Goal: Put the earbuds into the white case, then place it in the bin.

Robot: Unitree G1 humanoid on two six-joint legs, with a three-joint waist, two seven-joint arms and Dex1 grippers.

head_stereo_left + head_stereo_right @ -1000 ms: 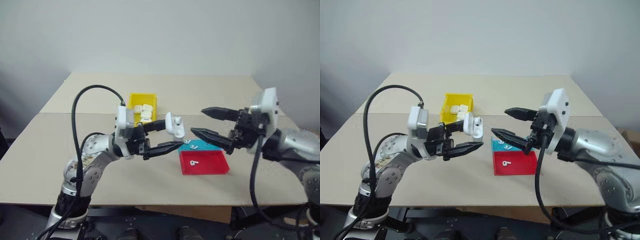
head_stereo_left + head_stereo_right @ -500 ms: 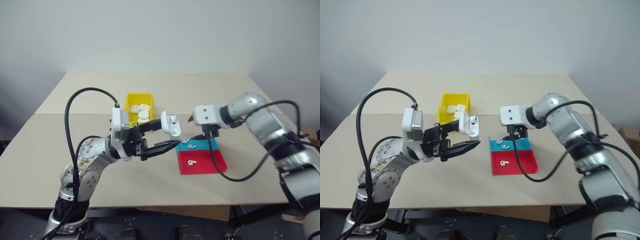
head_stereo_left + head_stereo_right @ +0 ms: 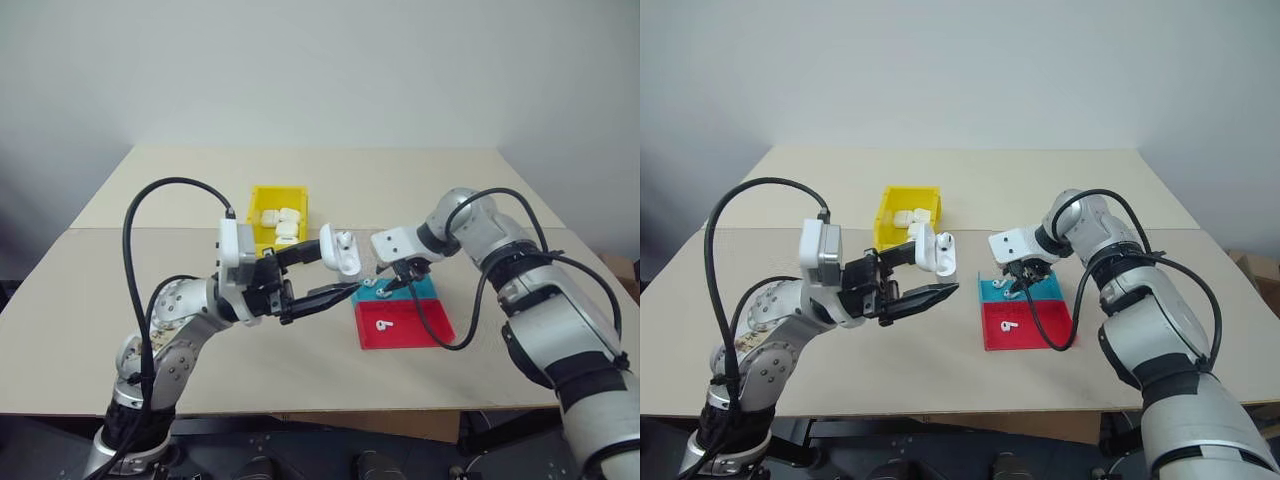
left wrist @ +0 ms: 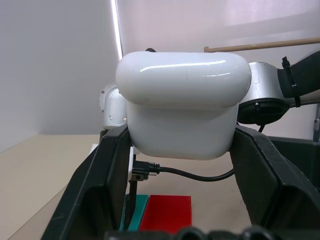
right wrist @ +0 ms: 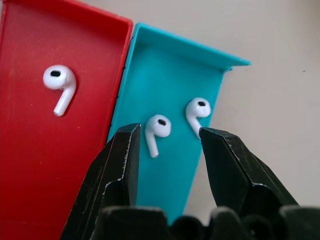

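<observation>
Left gripper (image 3: 318, 272) holds steady, clamped on the white case (image 3: 341, 250), lid flipped up, raised above the table (image 3: 150, 260) just left of the tray (image 3: 1026, 322). The bin (image 3: 281, 215) sits at 11 o'clock from the case, already holding several white cases.

Right gripper (image 5: 167, 135) has swung in from the right and tipped down over the tray's teal half; jaws about half open and narrowing, nothing gripped yet. Two earbuds (image 5: 156, 132) lie between its fingertips, a third on the red half at 9 o'clock. Looks like the pick is starting; risk is pinching both at once.
</observation>
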